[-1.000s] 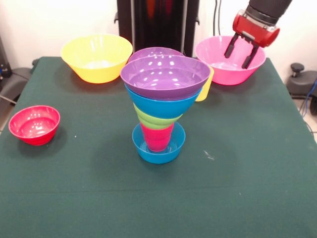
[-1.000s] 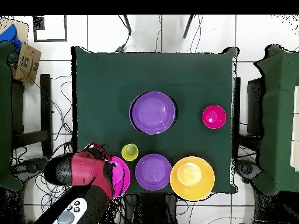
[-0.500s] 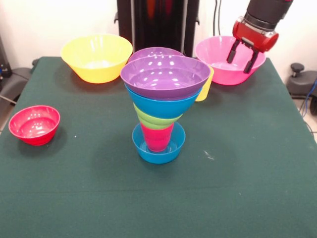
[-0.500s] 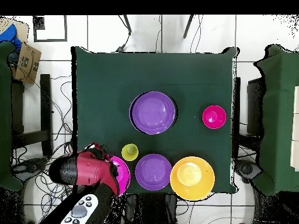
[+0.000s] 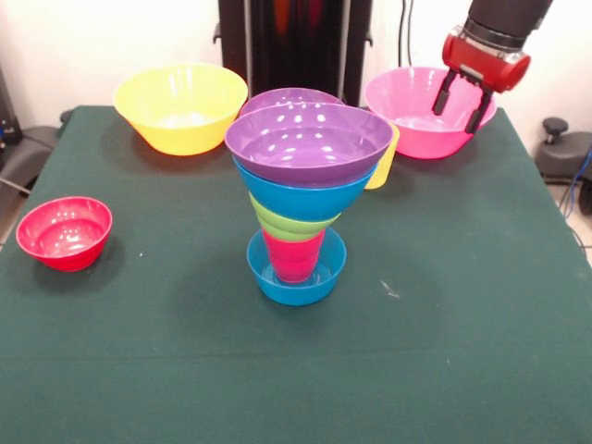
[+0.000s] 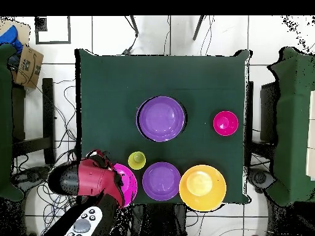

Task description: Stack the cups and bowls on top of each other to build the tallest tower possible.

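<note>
A: What forms the tower (image 5: 298, 199), and where does it stand?

B: Glossy round plastic, mid-table: small blue bowl (image 5: 296, 269) as base, ribbed red cup (image 5: 294, 255) standing in it, then lime green bowl (image 5: 289, 226), medium blue bowl (image 5: 301, 193) and a purple bowl (image 5: 308, 141) on top, widening upward.

A: The loose pieces?

B: Yellow bowl (image 5: 181, 105), second purple bowl (image 6: 161, 180), yellow cup (image 6: 136, 160) and pink bowl (image 5: 416, 111) along one edge; red bowl (image 5: 64, 231) apart. All appear empty.

A: The gripper (image 5: 464, 97)?

B: Above the pink bowl's rim, fingers apart, holding nothing.

A: The surface?

B: A dark green cloth-covered table (image 5: 462, 305) on pale floor tiles (image 6: 111, 34).
</note>
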